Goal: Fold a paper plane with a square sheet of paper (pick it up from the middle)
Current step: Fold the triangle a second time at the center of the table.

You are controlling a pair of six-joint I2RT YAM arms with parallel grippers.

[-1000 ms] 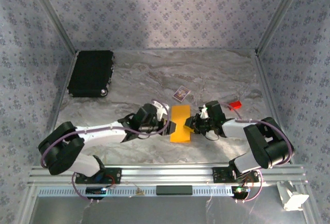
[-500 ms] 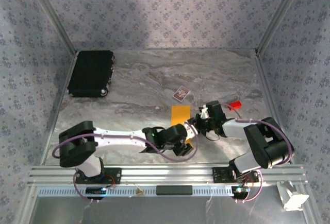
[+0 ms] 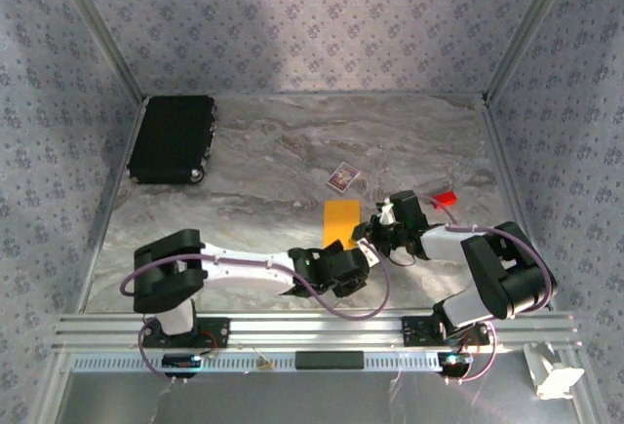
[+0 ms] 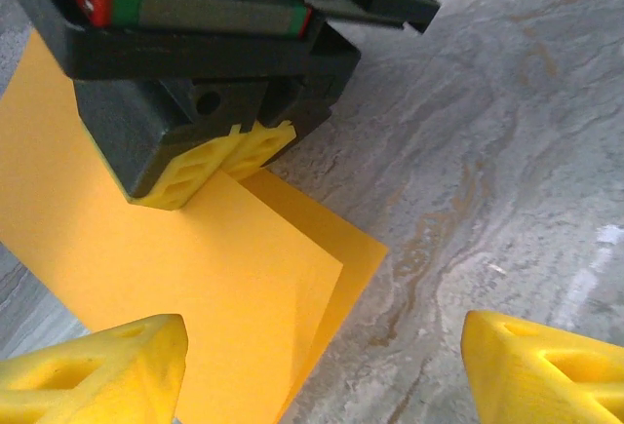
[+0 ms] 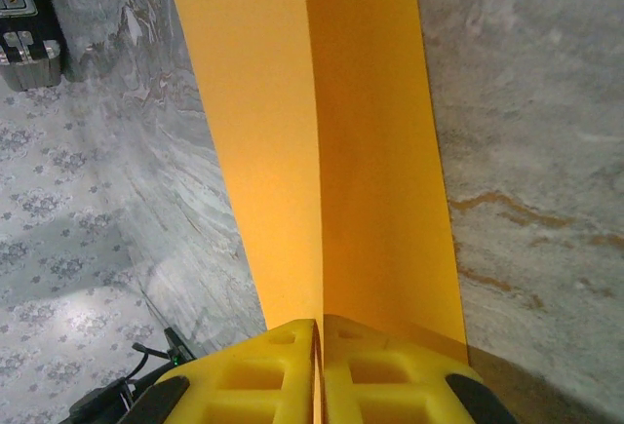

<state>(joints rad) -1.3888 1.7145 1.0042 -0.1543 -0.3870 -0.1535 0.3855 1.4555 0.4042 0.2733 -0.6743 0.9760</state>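
The square sheet of paper (image 3: 338, 217) is orange-yellow, folded double, and lies on the marble table (image 3: 263, 151) mid-right. My right gripper (image 3: 372, 235) is shut on its right edge. In the right wrist view the yellow fingers (image 5: 283, 375) pinch the layers of the sheet (image 5: 322, 122) together. My left gripper (image 3: 351, 264) hovers over the sheet's near end, open. In the left wrist view its fingertips (image 4: 97, 366) straddle the sheet's corner (image 4: 205, 278), the left gripper (image 4: 322, 375) holding nothing. The right gripper's fingers (image 4: 219, 161) show there too. The paper plane is not made yet.
A black case (image 3: 173, 138) lies at the back left. A small purple-and-white card (image 3: 341, 177) sits just beyond the sheet, and a tiny red block (image 3: 445, 198) lies right of it. Patterned walls enclose the table on three sides.
My left arm swung from the sheet's left side round to its near end and its jaws widened. The right gripper closed on the sheet's edge and stayed in place.
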